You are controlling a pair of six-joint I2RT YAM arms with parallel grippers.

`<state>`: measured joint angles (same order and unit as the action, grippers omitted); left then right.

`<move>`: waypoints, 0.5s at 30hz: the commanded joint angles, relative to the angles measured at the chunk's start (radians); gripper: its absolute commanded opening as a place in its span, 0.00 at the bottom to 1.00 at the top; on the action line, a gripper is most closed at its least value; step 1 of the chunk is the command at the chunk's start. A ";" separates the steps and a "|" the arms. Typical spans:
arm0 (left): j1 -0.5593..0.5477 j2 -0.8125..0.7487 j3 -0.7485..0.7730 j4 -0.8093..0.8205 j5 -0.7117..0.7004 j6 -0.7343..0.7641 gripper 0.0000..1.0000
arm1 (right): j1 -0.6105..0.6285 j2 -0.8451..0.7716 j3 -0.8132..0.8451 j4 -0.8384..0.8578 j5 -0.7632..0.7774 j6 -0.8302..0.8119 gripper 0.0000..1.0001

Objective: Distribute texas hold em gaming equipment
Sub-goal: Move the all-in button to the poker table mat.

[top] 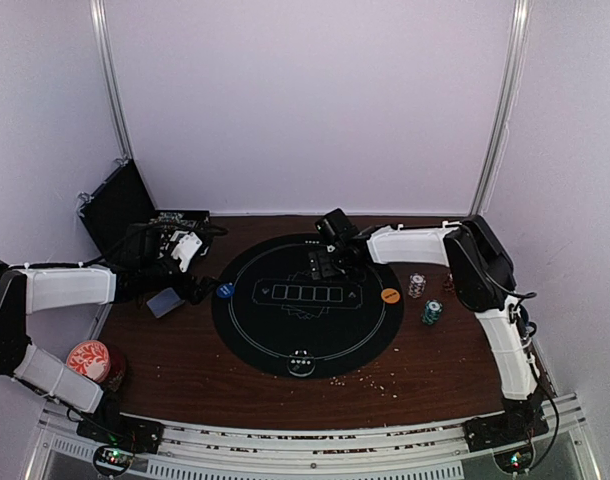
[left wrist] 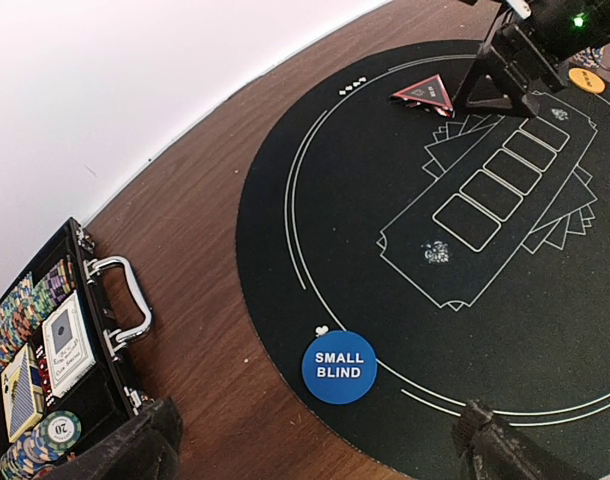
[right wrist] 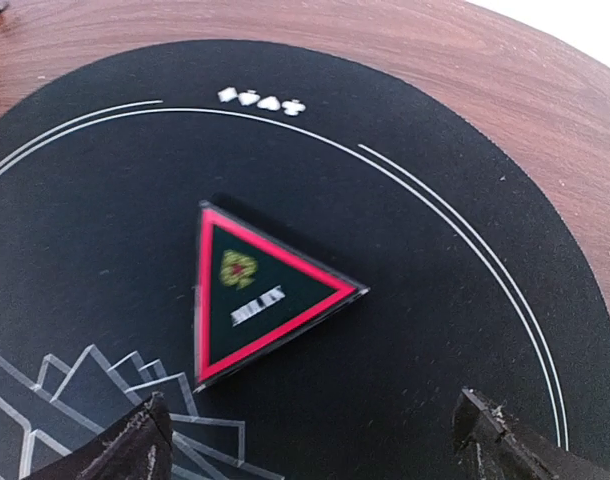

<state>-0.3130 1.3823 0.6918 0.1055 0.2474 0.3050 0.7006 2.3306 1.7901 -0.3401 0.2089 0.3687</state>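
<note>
Where white walls (top: 305, 100) enclose the brown table (top: 175, 370), a round black mat (top: 247, 330) lies centre frame. Left gripper (left wrist: 310, 445) and right gripper (right wrist: 315, 440) gape wide, both empty. Triangle marker (right wrist: 255, 295) lies on the mat's upper part, near the right gripper; chips (top: 432, 312) right of the mat; case (top: 115, 205) upper left.

We count two arms, both built of white shell links joined by black joint housings. The left arm (top: 60, 288) is left of the round black mat (top: 245, 345). The right arm (top: 500, 335) is right of it, with a thin black cable looping off its elbow. Nearer than the mat, each black base (top: 120, 435) carries small green and red lights. The left gripper (left wrist: 310, 445) and right gripper (right wrist: 310, 440) have matt black, rough-edged fingers (right wrist: 135, 450). A green lamp glows on the right one's body.
</note>
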 commanded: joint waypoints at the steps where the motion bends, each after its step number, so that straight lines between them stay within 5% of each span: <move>1: 0.009 0.001 0.000 0.048 0.007 -0.010 0.98 | 0.007 -0.035 -0.020 -0.017 -0.017 0.005 0.99; 15: 0.009 0.014 0.003 0.048 0.003 -0.009 0.98 | 0.040 0.137 0.132 -0.091 0.104 0.011 1.00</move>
<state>-0.3130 1.3823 0.6918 0.1055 0.2474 0.3046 0.7307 2.4054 1.8809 -0.3962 0.2787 0.3737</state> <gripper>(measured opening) 0.978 0.999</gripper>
